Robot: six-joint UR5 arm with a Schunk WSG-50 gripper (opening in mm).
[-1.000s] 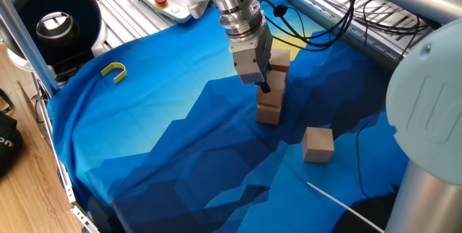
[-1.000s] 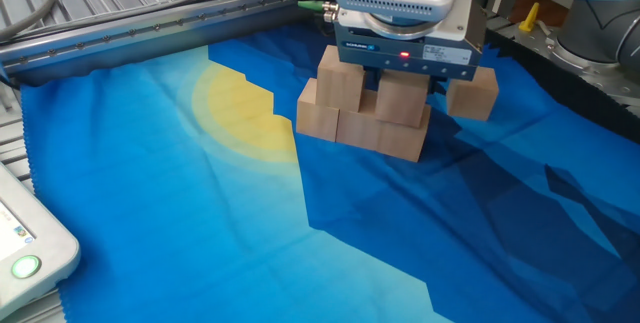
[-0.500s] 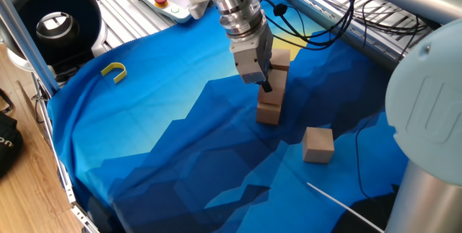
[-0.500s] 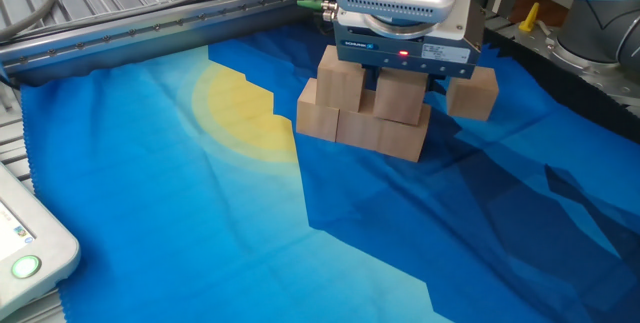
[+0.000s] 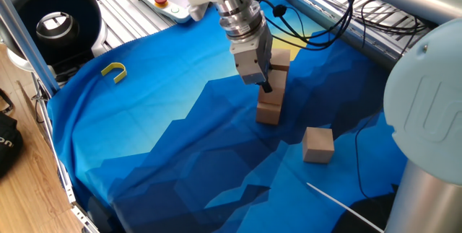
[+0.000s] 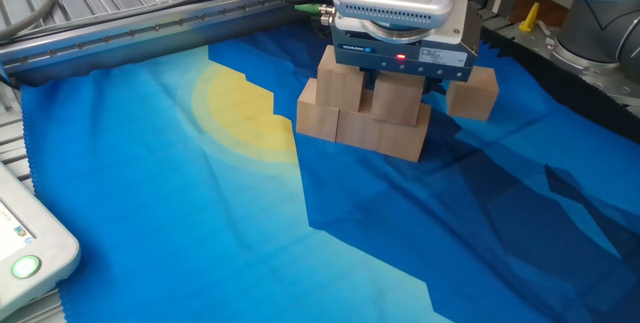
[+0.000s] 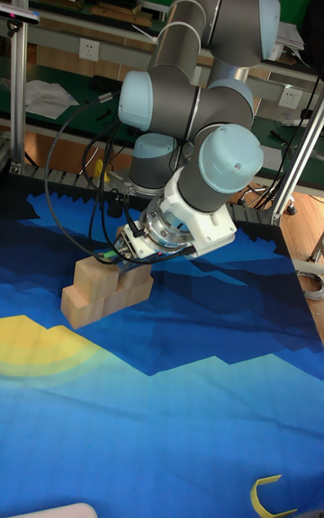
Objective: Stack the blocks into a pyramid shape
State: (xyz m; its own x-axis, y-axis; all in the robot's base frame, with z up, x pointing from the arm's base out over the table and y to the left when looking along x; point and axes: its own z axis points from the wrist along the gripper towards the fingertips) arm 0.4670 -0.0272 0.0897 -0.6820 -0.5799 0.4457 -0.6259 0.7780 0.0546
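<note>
The blocks [image 6: 365, 113], smooth plain wooden cubes, stand as a row of three with two on top, the row running along the rear of the blue-clothed surface [image 6: 200, 233]. The tool [image 6: 400, 88] sits over the upper right cube; whether it grips cannot be told. A sixth cube [image 5: 317, 144] lies apart, and a yellow U-shaped piece [image 5: 114, 71] lies far off.

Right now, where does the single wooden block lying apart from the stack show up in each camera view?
One fixed view: the loose block lies lower right of centre, on the blue cloth, right of and nearer than the block stack.
The other fixed view: the block sits upper right, partly behind the gripper.
Tall fixed view: almost wholly hidden; the arm blocks that area.
Shared landmark: the block stack under the gripper.
</note>
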